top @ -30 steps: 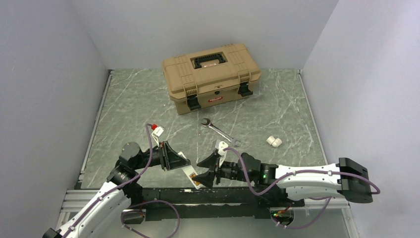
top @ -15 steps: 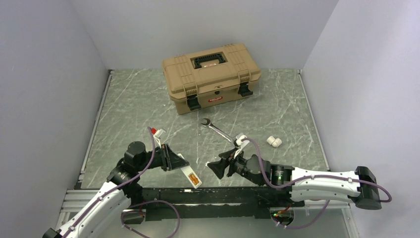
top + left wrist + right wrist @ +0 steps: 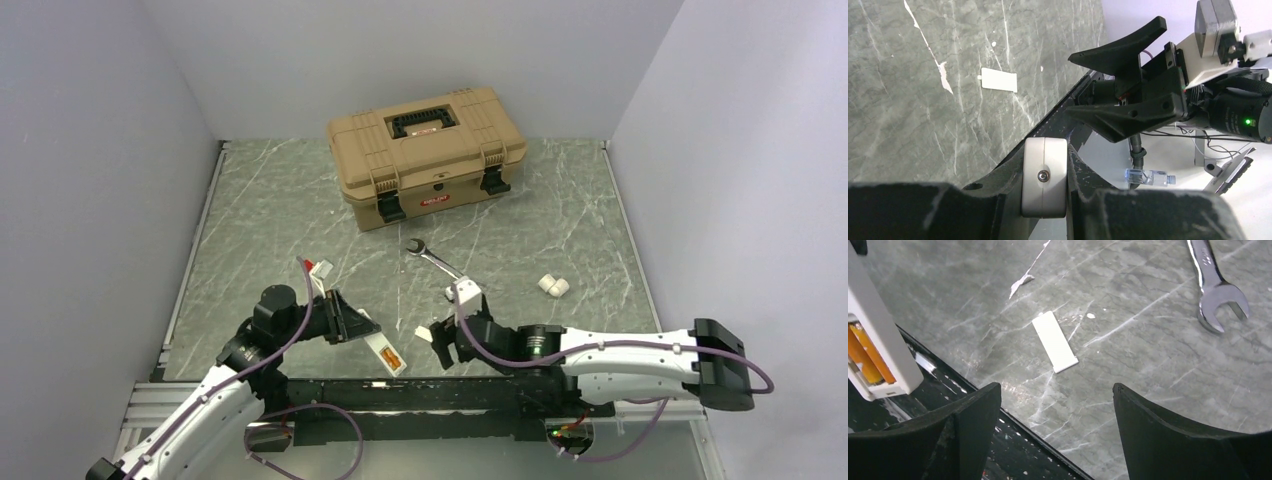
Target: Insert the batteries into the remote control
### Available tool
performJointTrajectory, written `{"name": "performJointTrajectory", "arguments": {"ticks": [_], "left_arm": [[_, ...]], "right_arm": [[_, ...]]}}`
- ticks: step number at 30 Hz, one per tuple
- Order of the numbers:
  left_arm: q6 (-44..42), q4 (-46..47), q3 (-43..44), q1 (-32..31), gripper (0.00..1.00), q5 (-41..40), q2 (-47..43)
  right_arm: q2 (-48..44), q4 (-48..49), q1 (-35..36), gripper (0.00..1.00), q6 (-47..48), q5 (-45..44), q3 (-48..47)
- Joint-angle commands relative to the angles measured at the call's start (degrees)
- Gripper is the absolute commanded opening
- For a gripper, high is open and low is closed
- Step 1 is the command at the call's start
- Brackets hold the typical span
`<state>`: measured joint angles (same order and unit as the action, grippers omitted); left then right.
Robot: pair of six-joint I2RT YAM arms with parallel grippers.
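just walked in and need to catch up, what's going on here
The left fingers grip the remote control at the front edge of the table, its orange battery bay uncovered. The right fingers are spread wide beside it, holding nothing. A small white cover lies on the table under them, the wrench farther off.

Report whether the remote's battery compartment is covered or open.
Open: the remote control shows its orange recess; a white plate lies loose on the table.

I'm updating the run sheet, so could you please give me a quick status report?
Left gripper shut on the remote control, orange recess showing. Right gripper open, empty, near the flat white cover. Wrench nearby, not blocking.
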<state>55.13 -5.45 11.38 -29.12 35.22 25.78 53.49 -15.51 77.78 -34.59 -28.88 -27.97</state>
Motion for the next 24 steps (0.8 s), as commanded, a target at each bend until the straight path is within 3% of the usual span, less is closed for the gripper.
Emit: {"name": "performJointTrajectory", "arguments": {"ticks": [1, 4, 10, 24], "left_arm": [[2.6, 4.6, -0.7, -0.1, 0.0, -0.5, 0.2], [3.4, 4.9, -1.2, -0.1, 0.0, -0.2, -0.3], [0.9, -0.9, 0.4, 0.0, 0.0, -1.7, -2.9], [2.3, 2.1, -1.6, 0.0, 0.0, -0.9, -2.4]], "right_arm": [[6.0, 1.5, 0.1, 0.85, 8.9, 4.5, -4.7], [9.0, 6.7, -2.1, 0.87, 12.5, 10.7, -3.8], [13.5, 13.1, -13.3, 0.83, 14.7, 26.4, -2.4], [21.8, 13.7, -14.7, 0.76, 13.4, 30.2, -2.2]]}}
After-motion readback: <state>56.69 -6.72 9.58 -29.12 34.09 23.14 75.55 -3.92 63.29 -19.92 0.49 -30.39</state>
